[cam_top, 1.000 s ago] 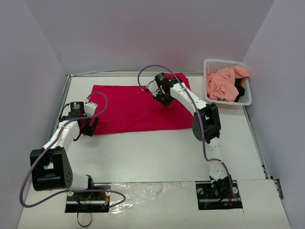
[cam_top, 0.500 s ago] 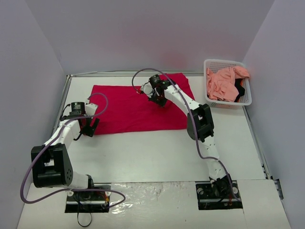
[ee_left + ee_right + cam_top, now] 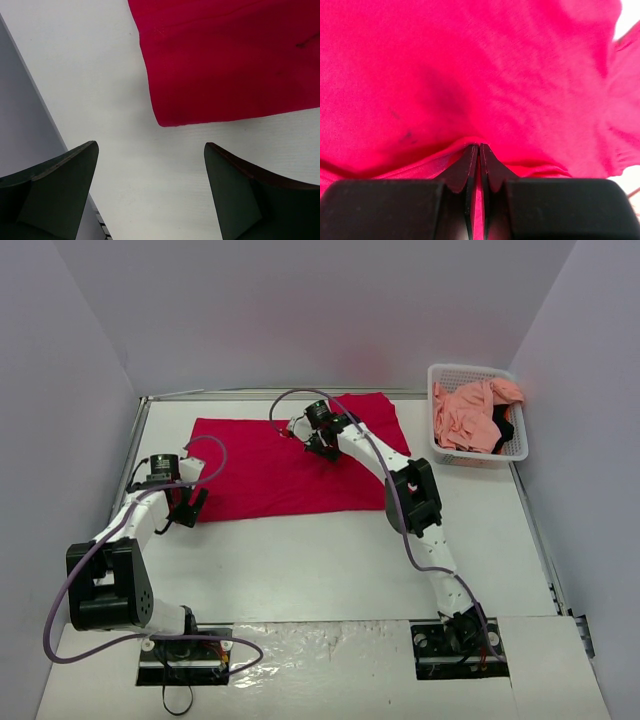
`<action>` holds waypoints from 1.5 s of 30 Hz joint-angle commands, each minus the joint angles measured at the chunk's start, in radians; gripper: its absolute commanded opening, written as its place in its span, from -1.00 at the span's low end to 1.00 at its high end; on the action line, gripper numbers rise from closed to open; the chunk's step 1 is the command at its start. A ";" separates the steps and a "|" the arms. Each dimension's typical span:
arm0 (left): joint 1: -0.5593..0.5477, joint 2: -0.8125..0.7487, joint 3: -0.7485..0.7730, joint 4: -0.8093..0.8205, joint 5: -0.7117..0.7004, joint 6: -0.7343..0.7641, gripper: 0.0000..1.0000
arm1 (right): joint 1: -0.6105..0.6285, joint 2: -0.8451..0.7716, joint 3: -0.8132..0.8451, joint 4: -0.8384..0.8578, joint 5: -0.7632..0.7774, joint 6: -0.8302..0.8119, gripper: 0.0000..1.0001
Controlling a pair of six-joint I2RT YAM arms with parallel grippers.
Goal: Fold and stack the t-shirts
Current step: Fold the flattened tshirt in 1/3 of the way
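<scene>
Crimson t-shirt [image 3: 260, 470] is spread on the worktop [image 3: 330, 550] under the right jaws, which are pressed together on a ridge of it, probably for a fold. Left jaws are held spread just short of its corner. The pinch is shown only by the right wrist; the salmon t-shirt [image 3: 460, 415], in its basket [image 3: 470, 368], only from above.
</scene>
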 commanded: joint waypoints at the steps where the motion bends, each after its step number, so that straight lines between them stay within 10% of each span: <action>1: 0.010 -0.001 -0.003 0.009 -0.018 -0.013 0.72 | 0.013 -0.006 -0.003 0.085 0.067 -0.001 -1.00; 5: 0.010 0.002 0.000 0.008 -0.019 -0.013 0.72 | 0.021 -0.009 -0.024 0.112 0.105 0.010 -0.59; 11: 0.010 -0.010 -0.003 0.009 -0.021 -0.012 0.72 | 0.022 -0.111 -0.134 0.168 0.155 0.042 0.59; 19: 0.010 -0.042 -0.014 0.020 -0.007 0.008 0.73 | 0.021 -0.401 -0.364 0.184 0.228 0.071 0.95; 33: 0.009 0.086 -0.006 0.025 -0.039 0.092 0.75 | -0.034 -0.840 -0.926 0.090 0.173 0.131 0.96; 45: 0.007 0.260 0.098 0.000 -0.041 0.100 0.56 | -0.149 -0.791 -1.012 0.076 0.070 0.162 0.81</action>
